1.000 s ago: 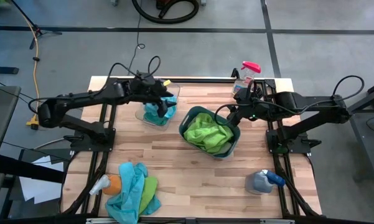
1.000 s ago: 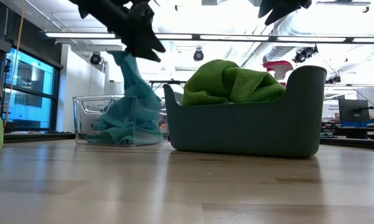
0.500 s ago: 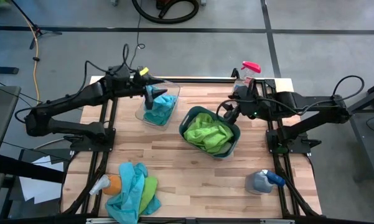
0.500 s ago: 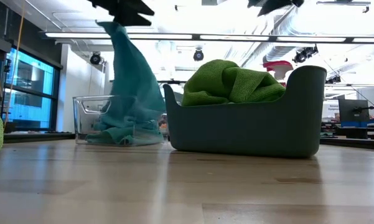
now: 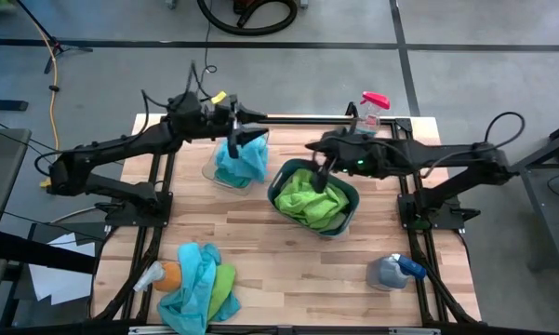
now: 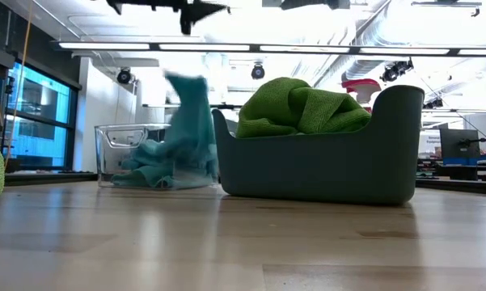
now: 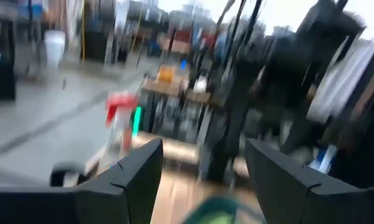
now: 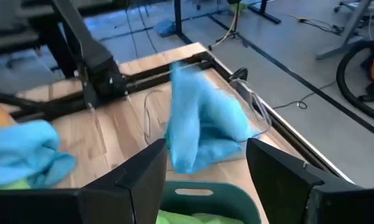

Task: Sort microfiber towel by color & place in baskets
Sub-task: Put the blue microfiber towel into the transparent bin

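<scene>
Towels are partly sorted: we see green ones [image 5: 309, 199] in the teal tub [image 5: 350, 199], blue ones [image 5: 239, 163] in the clear tub [image 6: 113, 149]. A mixed pile [image 5: 203, 287] waits near the front. Both grippers, left [image 5: 257, 136] and right [image 5: 318, 177], are spread, empty.

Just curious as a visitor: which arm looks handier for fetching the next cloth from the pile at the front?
Probably the left gripper: the towel pile lies on its side of the table, and it is open and empty. The right gripper hovers over the teal-grey basket, farther off.
</scene>
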Robot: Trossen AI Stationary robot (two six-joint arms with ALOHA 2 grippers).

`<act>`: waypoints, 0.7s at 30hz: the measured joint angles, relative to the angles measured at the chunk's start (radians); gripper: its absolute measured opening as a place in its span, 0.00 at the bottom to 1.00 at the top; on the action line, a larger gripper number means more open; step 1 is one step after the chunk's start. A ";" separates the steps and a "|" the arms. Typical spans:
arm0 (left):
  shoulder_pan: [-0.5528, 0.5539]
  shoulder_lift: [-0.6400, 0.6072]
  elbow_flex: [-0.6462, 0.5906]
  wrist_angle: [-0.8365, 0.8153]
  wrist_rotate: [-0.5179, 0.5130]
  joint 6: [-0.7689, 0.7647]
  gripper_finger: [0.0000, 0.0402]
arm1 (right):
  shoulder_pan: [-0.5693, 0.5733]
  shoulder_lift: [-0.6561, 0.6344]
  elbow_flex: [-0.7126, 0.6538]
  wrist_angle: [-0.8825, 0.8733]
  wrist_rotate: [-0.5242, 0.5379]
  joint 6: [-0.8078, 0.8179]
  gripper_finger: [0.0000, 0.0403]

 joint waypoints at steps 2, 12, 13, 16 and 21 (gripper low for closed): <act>0.000 -0.002 0.001 0.050 0.001 -0.022 0.54 | -0.009 0.035 0.000 0.030 -0.013 -0.034 0.54; -0.041 -0.010 0.001 -0.225 -0.022 0.019 0.54 | -0.066 0.095 0.000 0.074 -0.131 -0.142 0.54; -0.061 -0.007 0.001 -0.272 -0.047 0.039 0.54 | -0.070 0.083 -0.001 0.059 -0.130 -0.153 0.54; -0.122 0.009 0.003 -0.396 -0.137 0.107 0.54 | -0.083 0.027 -0.001 0.015 -0.129 -0.174 0.54; -0.183 0.101 0.123 -0.701 -0.194 0.287 0.54 | -0.120 -0.052 -0.001 -0.058 -0.128 -0.175 0.54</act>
